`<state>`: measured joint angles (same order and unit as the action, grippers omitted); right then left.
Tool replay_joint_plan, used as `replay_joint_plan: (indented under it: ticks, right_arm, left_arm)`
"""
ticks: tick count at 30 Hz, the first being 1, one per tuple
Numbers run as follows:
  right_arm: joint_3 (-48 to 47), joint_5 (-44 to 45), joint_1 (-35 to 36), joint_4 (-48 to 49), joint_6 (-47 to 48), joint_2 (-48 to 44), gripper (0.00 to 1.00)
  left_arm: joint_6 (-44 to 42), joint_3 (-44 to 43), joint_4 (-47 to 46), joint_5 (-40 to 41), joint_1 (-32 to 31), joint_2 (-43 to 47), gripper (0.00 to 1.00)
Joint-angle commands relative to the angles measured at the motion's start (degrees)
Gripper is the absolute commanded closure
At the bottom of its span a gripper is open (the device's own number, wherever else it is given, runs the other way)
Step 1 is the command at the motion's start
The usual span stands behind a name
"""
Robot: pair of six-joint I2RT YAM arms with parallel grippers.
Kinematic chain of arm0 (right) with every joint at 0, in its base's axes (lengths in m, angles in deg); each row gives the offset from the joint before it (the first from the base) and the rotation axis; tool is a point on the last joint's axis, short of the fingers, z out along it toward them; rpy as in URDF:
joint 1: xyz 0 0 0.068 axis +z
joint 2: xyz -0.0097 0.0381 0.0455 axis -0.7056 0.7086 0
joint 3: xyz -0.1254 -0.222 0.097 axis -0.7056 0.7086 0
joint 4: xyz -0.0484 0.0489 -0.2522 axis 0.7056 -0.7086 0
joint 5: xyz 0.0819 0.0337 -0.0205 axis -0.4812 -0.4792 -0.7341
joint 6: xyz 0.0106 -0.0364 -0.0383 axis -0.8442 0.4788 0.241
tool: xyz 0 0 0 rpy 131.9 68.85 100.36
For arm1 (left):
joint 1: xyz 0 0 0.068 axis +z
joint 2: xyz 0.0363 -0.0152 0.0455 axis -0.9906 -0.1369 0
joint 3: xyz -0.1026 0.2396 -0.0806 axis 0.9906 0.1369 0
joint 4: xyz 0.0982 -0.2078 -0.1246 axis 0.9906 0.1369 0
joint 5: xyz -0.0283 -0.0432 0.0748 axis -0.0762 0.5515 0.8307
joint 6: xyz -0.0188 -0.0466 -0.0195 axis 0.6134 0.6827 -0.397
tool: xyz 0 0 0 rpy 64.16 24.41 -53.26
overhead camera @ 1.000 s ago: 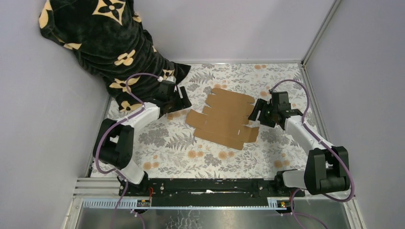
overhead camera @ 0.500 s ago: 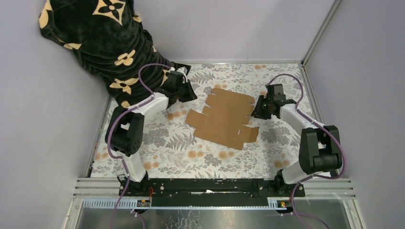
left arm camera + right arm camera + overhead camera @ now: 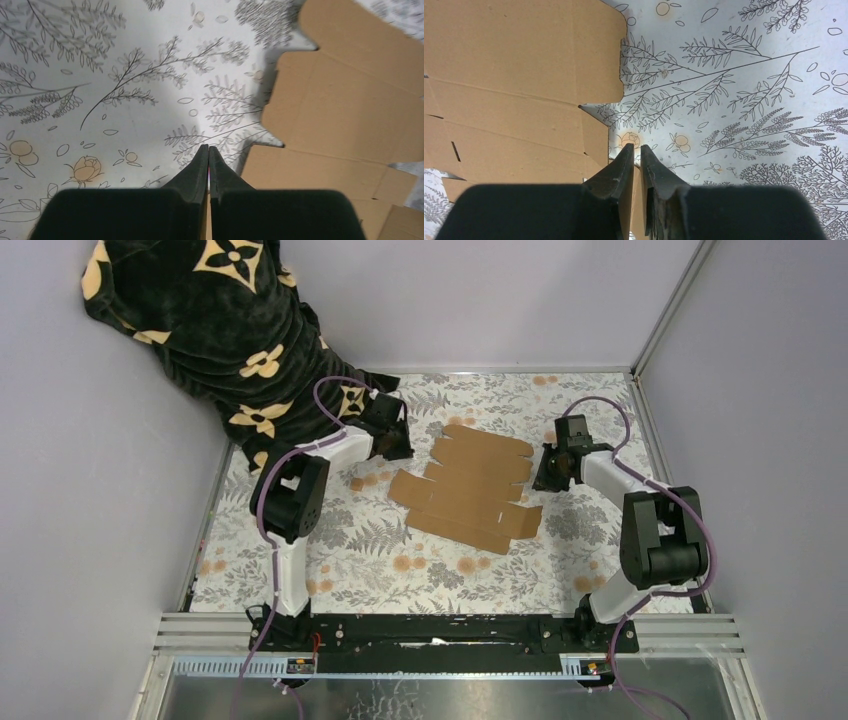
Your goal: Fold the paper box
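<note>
The paper box (image 3: 468, 490) is a flat brown die-cut sheet with flaps, lying in the middle of the floral tablecloth (image 3: 350, 550). My left gripper (image 3: 395, 445) hangs just off the sheet's far left corner. In the left wrist view its fingertips meet (image 3: 208, 147) over the cloth, with the cardboard (image 3: 345, 105) to their right. My right gripper (image 3: 548, 472) sits at the sheet's right edge. In the right wrist view (image 3: 637, 146) only a thin slit is left between the fingers. They grip nothing, and the cardboard (image 3: 519, 75) spreads to the left.
A black fabric with beige flower shapes (image 3: 200, 320) drapes over the back left corner, close behind my left arm. Grey walls close in the left, back and right sides. A metal post (image 3: 665, 310) runs up the back right. A black rail (image 3: 430, 630) lines the near edge.
Both grippers have closed from wide open. The left one moved right toward the sheet's far left corner; the right one shifted slightly back and left. The sheet has not moved.
</note>
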<state>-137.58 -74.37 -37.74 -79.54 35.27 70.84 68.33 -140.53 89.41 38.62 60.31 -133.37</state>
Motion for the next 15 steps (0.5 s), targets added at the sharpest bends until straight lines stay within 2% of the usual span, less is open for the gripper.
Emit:
replay_joint_plan:
  ticks: [1,15]
  right_arm:
    - [-0.29,0.86,0.25,0.37,0.42,1.35,0.83]
    - [0.60,-2.28,0.75,2.43,0.03,3.79,0.84]
  left_arm:
    - [-0.91,-1.23,1.89,2.24,-0.80,-2.13,0.95]
    - [-0.75,-0.22,1.14,1.60,-2.51,-3.45,0.95]
